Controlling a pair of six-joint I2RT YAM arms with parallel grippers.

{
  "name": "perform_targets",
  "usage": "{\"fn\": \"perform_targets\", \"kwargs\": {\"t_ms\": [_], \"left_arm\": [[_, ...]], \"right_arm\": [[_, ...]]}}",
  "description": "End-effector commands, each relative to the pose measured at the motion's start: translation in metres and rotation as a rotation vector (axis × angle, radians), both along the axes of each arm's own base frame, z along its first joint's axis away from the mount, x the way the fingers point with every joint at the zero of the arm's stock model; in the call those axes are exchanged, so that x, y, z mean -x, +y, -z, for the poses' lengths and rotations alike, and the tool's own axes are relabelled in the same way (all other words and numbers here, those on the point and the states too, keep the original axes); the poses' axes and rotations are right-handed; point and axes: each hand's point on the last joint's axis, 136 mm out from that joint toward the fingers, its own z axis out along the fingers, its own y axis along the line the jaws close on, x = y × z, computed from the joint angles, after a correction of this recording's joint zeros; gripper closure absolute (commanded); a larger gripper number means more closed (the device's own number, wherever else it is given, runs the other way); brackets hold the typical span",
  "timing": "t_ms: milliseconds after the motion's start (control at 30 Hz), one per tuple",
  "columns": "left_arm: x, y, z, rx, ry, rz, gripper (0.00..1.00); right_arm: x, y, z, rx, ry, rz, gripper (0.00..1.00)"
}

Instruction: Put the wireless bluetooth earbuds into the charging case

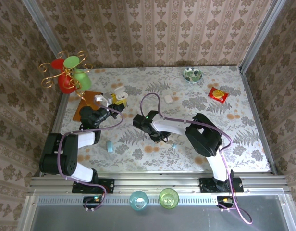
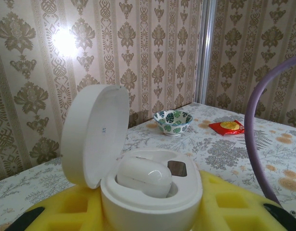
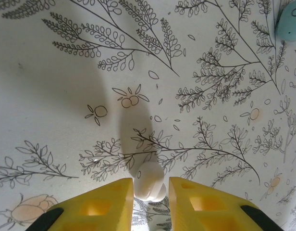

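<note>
My left gripper point(image 1: 118, 99) point(image 2: 153, 214) is shut on a white charging case point(image 2: 153, 192) point(image 1: 119, 92), which it holds upright off the table at the back left. The lid point(image 2: 92, 134) stands open. One white earbud point(image 2: 143, 175) lies in a well of the case, and the well beside it shows a dark square. At the table's middle my right gripper point(image 1: 163, 138) point(image 3: 151, 192) points down, its yellow fingers point(image 3: 102, 204) still open around a second white earbud point(image 3: 150, 180) just over the tablecloth.
A light-blue pebble-shaped case point(image 1: 110, 147) lies near the left arm. A small light-blue bit point(image 1: 174, 144) point(image 3: 288, 23) lies right of the right gripper. A white oval case point(image 1: 168, 99), a patterned bowl point(image 1: 192, 75) point(image 2: 173, 121), a red packet point(image 1: 217, 95) and an ornament stand point(image 1: 66, 74) sit farther back.
</note>
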Motion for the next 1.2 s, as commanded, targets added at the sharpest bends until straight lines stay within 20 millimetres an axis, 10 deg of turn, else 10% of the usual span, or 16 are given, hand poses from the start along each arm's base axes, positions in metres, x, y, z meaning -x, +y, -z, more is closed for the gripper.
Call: {"fn": "perform_targets", "kwargs": {"t_ms": [0, 667, 933, 1167], "left_arm": [[-0.002, 0.001, -0.014, 0.008, -0.056, -0.003, 0.73], [-0.003, 0.001, -0.015, 0.009, -0.057, 0.001, 0.73], [0.014, -0.02, -0.011, -0.025, -0.073, 0.148, 0.73], [0.037, -0.048, -0.011, -0.044, -0.088, 0.337, 0.73]], "right_arm": [[0.003, -0.002, 0.002, 0.03, 0.012, 0.015, 0.72], [0.002, -0.001, 0.0, 0.023, 0.027, -0.018, 0.8], [-0.006, 0.026, -0.061, -0.43, -0.037, -0.024, 0.8], [-0.019, 0.056, -0.161, -1.037, -0.092, -0.05, 0.8]]}}
